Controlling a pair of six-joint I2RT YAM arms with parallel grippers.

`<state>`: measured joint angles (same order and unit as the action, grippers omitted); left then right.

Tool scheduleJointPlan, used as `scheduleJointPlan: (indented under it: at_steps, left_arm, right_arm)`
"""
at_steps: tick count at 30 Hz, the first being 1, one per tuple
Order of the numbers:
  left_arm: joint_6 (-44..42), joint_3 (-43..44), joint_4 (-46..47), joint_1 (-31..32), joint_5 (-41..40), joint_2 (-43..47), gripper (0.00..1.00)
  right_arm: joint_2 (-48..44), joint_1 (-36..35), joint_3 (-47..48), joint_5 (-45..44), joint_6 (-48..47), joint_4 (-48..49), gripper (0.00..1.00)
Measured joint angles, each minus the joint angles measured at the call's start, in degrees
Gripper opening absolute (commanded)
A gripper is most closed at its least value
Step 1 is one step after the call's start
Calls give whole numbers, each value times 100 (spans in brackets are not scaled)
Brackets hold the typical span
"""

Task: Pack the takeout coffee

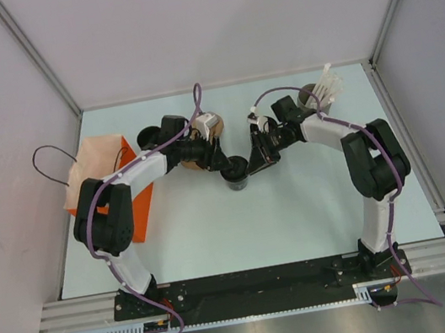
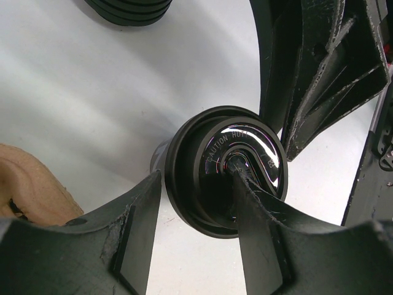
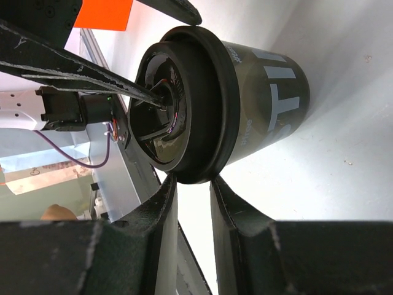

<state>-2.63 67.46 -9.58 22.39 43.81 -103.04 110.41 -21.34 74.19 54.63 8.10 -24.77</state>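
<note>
- the takeout coffee (image 1: 235, 173), a small black tapered paper cup with a black plastic lid, stands near the middle of the pale desk (image 1: 299, 213), between the two end effectors; its long axis looks close to upright with the lid uppermost, though a slight lean cannot be ruled out
- the left end effector (image 2: 195, 181) comes in from the cup's 10 o'clock and straddles the lid's rim; one finger lies outside the rim, the other reaches over to the lid's central recess; it appears clamped on the takeout coffee there
- the right end effector (image 3: 191, 184) sits at the cup's 2 o'clock; its fingers (image 3: 153, 227) are only narrowly parted, with the lid's rim right at their tips; whether they nip that rim or merely meet it I cannot tell
- the open orange paper bag (image 1: 101, 157) stands at the cup's 9 o'clock, by the desk's left edge and partly under the left arm; the packing move likely turns on carrying the cup that way, and the left arm is the nearer one; the bag's mouth is visible, facing up
- a grey-brown cylinder of white sticks (image 1: 323, 91) stands at the cup's 2 o'clock, well apart, behind the right arm
- writing: the lid is embossed "CAUTION HOT"; the cup's side carries large pale block letters, seemingly "TI", only partly shown; the smaller print is unreadable
</note>
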Motion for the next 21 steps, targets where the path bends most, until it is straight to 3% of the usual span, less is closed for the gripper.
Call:
scheduleJointPlan:
  at_steps: [21]
  left_arm:
    - [-87, -118, 81, -13, -247, 116, 54]
  right_arm:
    - [13, -258, 142, -901, 243, 20, 5]
